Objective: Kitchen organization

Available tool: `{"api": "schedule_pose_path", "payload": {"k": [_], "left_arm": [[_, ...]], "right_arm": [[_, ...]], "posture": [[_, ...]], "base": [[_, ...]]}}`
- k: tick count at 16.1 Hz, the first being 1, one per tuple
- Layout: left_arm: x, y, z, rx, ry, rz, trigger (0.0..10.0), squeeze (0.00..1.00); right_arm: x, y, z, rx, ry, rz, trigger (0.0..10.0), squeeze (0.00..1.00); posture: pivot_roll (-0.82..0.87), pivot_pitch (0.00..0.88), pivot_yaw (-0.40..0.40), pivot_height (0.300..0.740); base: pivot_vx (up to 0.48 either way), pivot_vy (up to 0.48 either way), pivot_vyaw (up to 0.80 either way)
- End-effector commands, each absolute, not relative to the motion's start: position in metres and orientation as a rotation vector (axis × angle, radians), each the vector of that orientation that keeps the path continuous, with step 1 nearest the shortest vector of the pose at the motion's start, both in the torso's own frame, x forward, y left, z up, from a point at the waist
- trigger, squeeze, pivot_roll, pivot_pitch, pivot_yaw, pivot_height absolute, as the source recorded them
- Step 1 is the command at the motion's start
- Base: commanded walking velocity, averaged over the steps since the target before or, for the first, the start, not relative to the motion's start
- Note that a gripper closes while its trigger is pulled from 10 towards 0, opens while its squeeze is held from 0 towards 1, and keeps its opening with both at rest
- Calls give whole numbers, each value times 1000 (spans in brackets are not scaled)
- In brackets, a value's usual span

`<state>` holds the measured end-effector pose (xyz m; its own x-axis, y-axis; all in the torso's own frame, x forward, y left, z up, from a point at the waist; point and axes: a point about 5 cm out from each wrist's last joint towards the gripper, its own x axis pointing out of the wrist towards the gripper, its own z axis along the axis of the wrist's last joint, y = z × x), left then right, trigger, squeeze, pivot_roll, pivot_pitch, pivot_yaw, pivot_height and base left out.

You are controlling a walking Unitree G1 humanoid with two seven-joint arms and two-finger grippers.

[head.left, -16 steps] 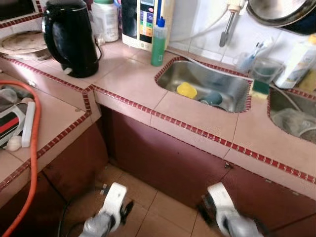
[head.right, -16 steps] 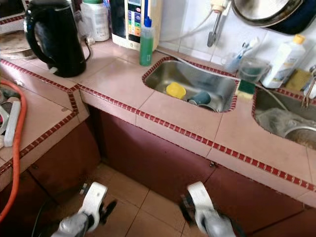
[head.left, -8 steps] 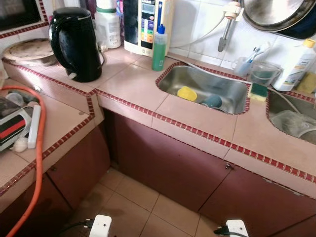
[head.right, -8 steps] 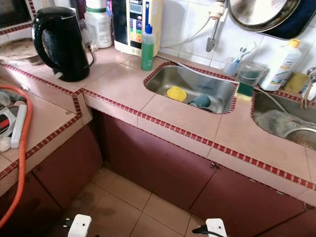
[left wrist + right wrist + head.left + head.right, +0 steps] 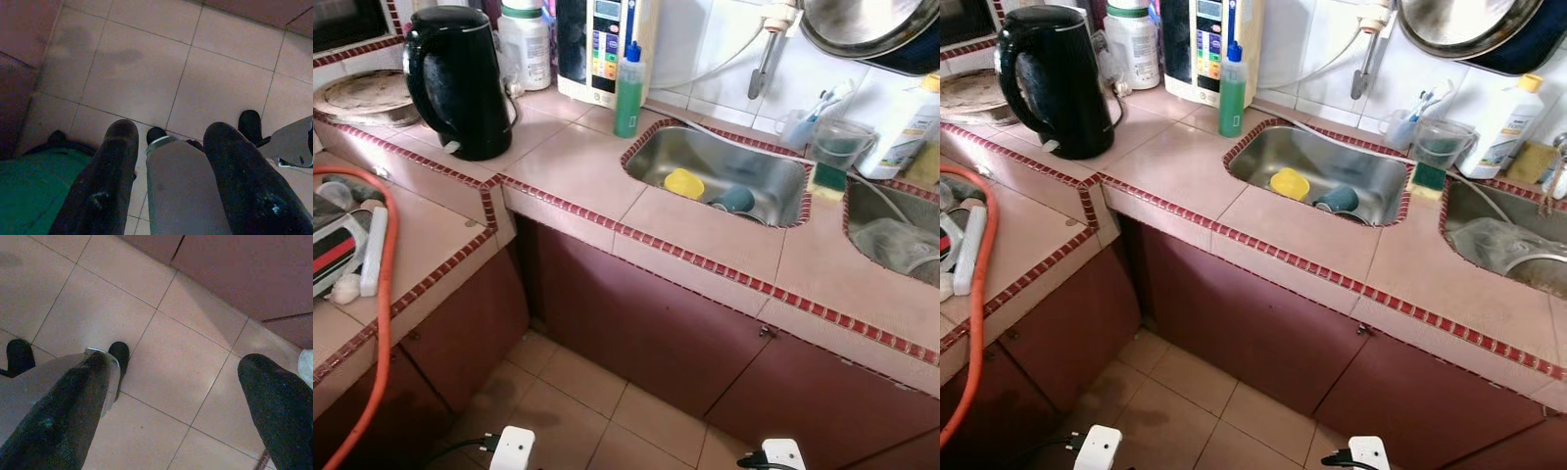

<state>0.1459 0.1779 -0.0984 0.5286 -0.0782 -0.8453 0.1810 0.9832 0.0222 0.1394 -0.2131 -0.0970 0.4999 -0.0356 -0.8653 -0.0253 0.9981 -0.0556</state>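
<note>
Both grippers hang idle over the floor with nothing between their fingers: the left gripper (image 5: pixel 168 161) has its two black fingers spread with a gap between them, and the right gripper (image 5: pixel 178 396) is spread wider still, so both are released and empty. Beneath them lie the tan floor tiles (image 5: pixel 161 347) and the robot's own feet; a patch of green cloth (image 5: pixel 29 191) sits beside the left fingers. Ahead stand the dark red cupboard doors (image 5: pixel 636 323) under a pink tiled counter (image 5: pixel 578 166) edged in red. On the counter's left stretch, near the back, a black kettle (image 5: pixel 460 78) stands upright, with a white jar (image 5: pixel 527 44) and a white appliance with a coloured panel (image 5: pixel 602 49) behind it against the wall. A green bottle (image 5: pixel 628 88) stands just beside the back left corner of the sink (image 5: pixel 773 166). In the sink lie a yellow cup (image 5: pixel 683 182) and a teal cup (image 5: pixel 736 200), close together. At the sink's back right corner a clear measuring cup (image 5: pixel 832 147) sits with a green sponge (image 5: pixel 825 178) touching it. A second sink (image 5: pixel 862 201) at the right holds clear plastic. On the lower side counter at the far left, an orange hose (image 5: pixel 384 284) loops past a white bar. By my reading, tidying has not started: nothing is held, and the sink items and crowded back edge are all left to sort.
</note>
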Motion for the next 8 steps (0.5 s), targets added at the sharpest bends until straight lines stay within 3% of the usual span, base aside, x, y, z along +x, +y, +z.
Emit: {"api": "schedule_pose_path", "payload": {"k": [1,8], "left_arm": [[148,171,-98,102,999,-176,10000,0],[149,170,-98,95,1001,-169,10000,0]], "right_arm": [[142,-219,-95,-73,1039,-23,10000,0],[141,-213,-97,-63,1045,-17,10000,0]], "posture": [[43,0,-90,732],[35,0,-83,732]], "base": [[0,-480,0],[0,-480,0]]}}
